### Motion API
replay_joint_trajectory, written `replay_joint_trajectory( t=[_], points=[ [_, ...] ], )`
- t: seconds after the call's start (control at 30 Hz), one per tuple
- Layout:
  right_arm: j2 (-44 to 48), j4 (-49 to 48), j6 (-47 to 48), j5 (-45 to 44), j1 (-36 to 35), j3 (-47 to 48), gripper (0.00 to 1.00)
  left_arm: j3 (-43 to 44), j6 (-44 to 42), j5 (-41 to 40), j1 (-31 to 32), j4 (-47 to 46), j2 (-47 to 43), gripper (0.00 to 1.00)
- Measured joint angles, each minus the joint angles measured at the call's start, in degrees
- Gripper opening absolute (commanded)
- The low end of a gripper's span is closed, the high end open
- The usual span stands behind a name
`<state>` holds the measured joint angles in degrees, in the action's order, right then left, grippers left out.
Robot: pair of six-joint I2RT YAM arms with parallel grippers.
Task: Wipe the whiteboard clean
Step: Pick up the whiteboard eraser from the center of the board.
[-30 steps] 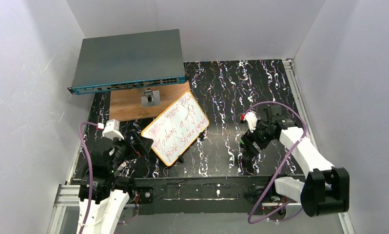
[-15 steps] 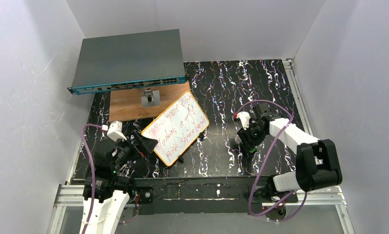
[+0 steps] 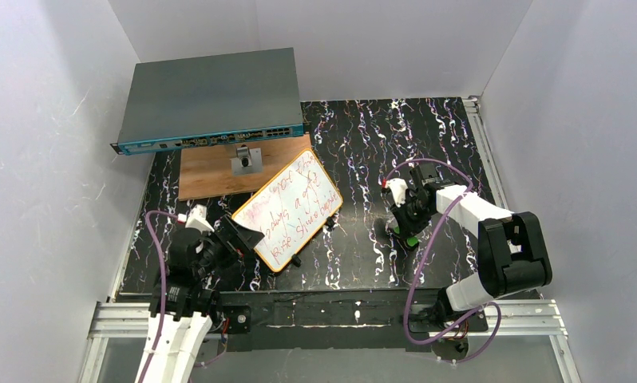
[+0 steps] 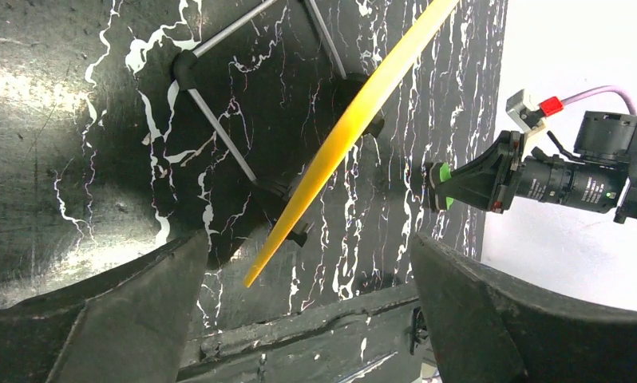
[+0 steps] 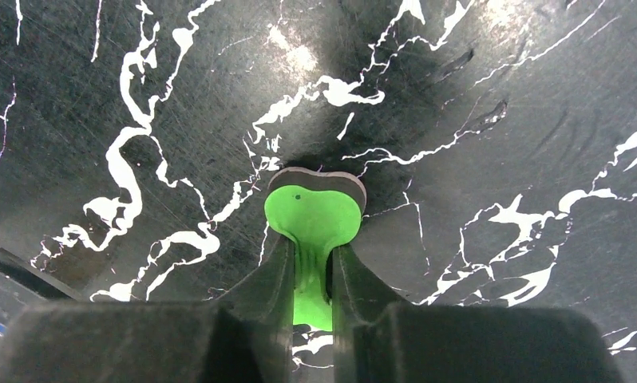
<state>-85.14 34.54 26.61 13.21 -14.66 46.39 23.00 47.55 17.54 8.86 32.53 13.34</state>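
Note:
The whiteboard point(image 3: 287, 209), white with an orange rim and red writing, leans tilted on a wire stand mid-table. In the left wrist view it shows edge-on as an orange strip point(image 4: 355, 120). My left gripper point(image 3: 239, 235) is open at the board's lower left corner, and that corner lies between its jaws point(image 4: 309, 247) without touching them. My right gripper point(image 3: 407, 230) is to the right of the board, low over the table, shut on a small green eraser point(image 5: 314, 217). The soft eraser is pinched in at the waist. It also shows in the left wrist view point(image 4: 441, 183).
A grey network switch point(image 3: 207, 100) stands at the back left, overhanging a brown wooden board point(image 3: 207, 175) with a small grey block point(image 3: 246, 162) on it. The stand's thin wire legs point(image 4: 219, 128) spread under the whiteboard. White walls close in on three sides.
My right gripper has closed on the green eraser, and its arm has swung left and away from me. My left gripper has moved right, up to the whiteboard's lower corner, and stays open.

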Motion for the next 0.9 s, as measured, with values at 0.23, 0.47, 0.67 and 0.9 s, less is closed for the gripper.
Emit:
replay_joint_trajectory(
  t=[0.23,0.47,0.67,0.9],
  points=[
    [0.1,0.0,-0.3,1.0,0.0,0.1,0.09,-2.1,1.7,-0.5,0.0,-3.9,1.4,0.83],
    [0.2,0.6,0.0,3.5,-0.1,0.3,0.05,-9.1,2.6,-1.8,0.0,-17.6,4.2,0.69],
    [1.5,1.6,0.6,5.3,-0.1,0.7,0.03,-12.1,2.6,-0.5,0.0,-27.5,8.7,0.55],
    [1.9,2.2,0.8,6.7,-0.1,1.1,0.03,-13.2,2.6,0.0,0.0,-33.7,6.8,0.54]
  ],
)
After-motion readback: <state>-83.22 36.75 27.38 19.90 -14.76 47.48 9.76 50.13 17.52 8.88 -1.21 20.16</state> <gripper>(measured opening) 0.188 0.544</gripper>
